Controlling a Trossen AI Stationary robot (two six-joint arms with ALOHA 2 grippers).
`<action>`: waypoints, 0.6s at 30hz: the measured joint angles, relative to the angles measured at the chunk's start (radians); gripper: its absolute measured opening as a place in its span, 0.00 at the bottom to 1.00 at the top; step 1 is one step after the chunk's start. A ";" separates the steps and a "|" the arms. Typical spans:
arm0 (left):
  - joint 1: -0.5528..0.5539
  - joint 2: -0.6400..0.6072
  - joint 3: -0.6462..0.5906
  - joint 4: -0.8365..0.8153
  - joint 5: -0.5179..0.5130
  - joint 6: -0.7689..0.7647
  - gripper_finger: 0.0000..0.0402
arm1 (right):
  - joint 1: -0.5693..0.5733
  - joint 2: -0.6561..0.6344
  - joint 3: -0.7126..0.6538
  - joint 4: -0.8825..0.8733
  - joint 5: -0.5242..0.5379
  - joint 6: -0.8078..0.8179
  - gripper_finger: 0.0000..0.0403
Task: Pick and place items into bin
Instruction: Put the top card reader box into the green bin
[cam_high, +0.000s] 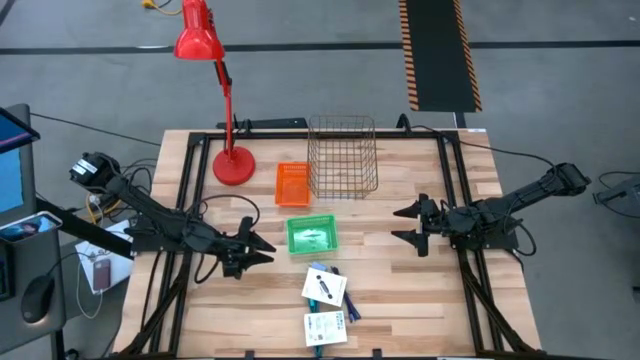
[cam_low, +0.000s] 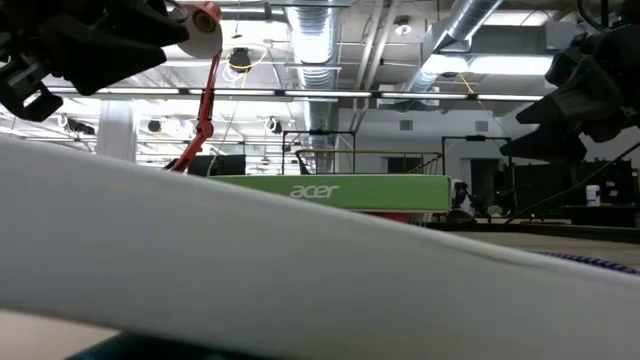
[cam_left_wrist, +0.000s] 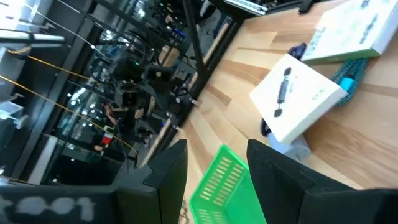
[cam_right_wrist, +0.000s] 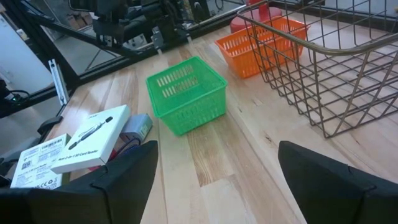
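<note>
The high view looks straight down on the whole tabletop (cam_high: 400, 300). The low view sits at its surface, mostly blocked. Both wrist views look closely at the green basket (cam_left_wrist: 227, 190).

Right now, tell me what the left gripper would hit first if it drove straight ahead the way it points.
Most likely the green basket: the left gripper, jaws apart and empty, has that basket's corner framed between its fingers. The white card packs lie farther on. Depth is hard to judge; it might skim past.

A blurred white card pack (cam_low: 300, 270) fills my low view, and braided cords beneath the packs stay mostly hidden.
</note>
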 joint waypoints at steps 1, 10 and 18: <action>0.000 0.000 0.000 -0.014 0.000 -0.004 0.40 | 0.000 0.000 0.000 0.000 0.000 0.000 0.81; -0.001 0.000 0.000 -0.025 0.038 -0.004 0.40 | 0.000 0.000 0.000 0.000 0.000 0.000 0.81; -0.001 0.000 0.000 -0.022 0.041 0.015 0.40 | 0.000 0.000 0.000 0.000 0.000 0.000 0.81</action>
